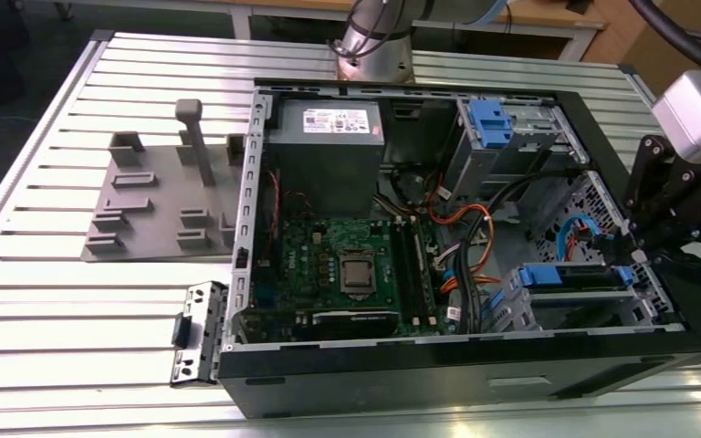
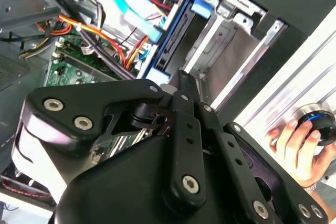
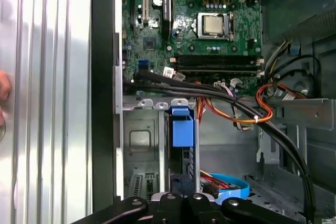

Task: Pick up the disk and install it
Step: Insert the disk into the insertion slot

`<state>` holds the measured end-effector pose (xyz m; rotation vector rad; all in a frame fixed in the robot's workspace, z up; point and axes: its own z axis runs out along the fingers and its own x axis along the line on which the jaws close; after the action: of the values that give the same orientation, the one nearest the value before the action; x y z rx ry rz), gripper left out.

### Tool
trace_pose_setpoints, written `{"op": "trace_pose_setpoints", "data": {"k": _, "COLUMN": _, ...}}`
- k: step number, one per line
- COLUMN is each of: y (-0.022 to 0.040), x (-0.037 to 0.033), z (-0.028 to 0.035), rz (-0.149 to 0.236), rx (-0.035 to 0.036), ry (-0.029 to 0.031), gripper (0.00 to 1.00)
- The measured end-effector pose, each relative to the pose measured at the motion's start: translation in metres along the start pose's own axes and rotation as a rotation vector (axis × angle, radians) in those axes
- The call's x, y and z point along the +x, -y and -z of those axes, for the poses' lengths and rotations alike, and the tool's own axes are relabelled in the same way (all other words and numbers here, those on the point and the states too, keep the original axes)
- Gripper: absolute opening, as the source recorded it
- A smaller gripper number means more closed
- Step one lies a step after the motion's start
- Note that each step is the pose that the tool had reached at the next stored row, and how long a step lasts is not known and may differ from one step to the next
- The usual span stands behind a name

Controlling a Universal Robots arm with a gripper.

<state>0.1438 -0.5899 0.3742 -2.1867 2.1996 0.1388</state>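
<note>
While edge-on in its bay — disk (image 1: 576, 276)

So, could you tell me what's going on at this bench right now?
A robot arm is working inside an open computer case that lies on a slatted metal table. Its end effector is at the drive bay on the exterior view's right, beside the disk in its blue carrier, which sits in the bay with cables running to it. In the second wrist view, a person's hand rests on a round knob beside the case.

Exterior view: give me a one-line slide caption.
Open computer case on a slatted table, with the end effector at the blue-framed disk sitting in the drive cage at the exterior view's right.
</note>
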Motion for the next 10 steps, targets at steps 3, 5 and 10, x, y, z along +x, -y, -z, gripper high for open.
{"op": "trace_pose_setpoints", "data": {"k": 3, "y": 0.0067, "x": -0.0001, "z": -0.004, "rz": 0.0, "rx": 0.0, "ry": -0.0006, "gripper": 0.1}}
{"op": "trace_pose_setpoints", "data": {"k": 5, "y": 0.0124, "x": -0.0005, "z": -0.0052, "rz": 0.0, "rx": 0.0, "ry": -0.0013, "gripper": 0.1}}
{"op": "trace_pose_setpoints", "data": {"k": 10, "y": 0.0219, "x": -0.0019, "z": -0.006, "rz": 0.0, "rx": 0.0, "ry": -0.0013, "gripper": 0.1}}
